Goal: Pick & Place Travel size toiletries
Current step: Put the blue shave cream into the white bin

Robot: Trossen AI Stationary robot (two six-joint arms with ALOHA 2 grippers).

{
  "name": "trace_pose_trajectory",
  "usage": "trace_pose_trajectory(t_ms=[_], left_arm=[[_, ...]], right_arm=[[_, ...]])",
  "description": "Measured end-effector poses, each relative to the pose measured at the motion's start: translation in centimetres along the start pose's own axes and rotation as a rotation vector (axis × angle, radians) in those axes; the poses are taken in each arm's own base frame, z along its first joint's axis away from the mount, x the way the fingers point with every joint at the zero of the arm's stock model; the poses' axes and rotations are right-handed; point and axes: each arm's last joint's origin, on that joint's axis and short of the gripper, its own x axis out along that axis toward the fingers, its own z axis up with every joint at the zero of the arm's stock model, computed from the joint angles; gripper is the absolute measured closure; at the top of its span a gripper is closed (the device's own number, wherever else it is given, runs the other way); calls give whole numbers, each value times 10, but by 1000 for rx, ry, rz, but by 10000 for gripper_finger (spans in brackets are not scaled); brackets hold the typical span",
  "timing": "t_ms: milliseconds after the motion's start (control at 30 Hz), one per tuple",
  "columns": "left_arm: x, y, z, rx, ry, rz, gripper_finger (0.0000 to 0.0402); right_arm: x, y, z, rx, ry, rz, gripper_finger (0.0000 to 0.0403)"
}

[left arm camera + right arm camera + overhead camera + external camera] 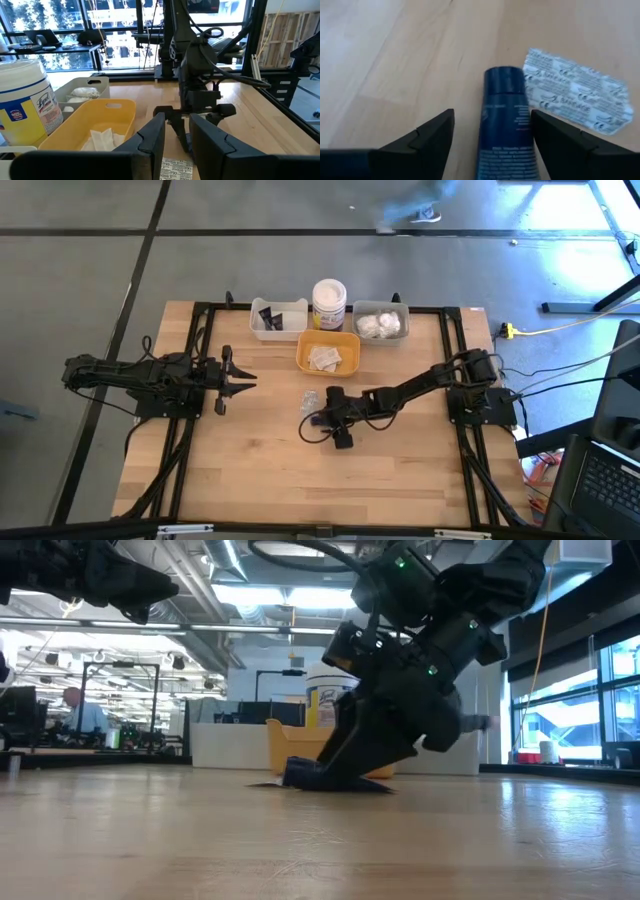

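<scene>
your right end effector: fingers spread wide | dark blue tube lying between them | printed sachet touching tube | wooden counter

1. Right arm is stretched from its base at the table's right edge toward the table centre, forearm angled down.
2. Right gripper is lowered to the tabletop, tilted steeply in the low view, tips at the surface.
3. Right fingers are spread wide; nothing is clamped between them.
4. Left arm is held level over the table's left side, pointing toward the centre, well apart from the right arm.
5. Left gripper is raised clear of the table, fingers parted by a narrow gap, empty.
</scene>
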Motion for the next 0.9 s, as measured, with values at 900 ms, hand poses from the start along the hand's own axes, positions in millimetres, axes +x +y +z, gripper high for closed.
trace_pose_trajectory(t_ms=[900], left_arm=[[0,0,0,0,0,0,315]], right_arm=[[-29,24,2,69,110,14,166]])
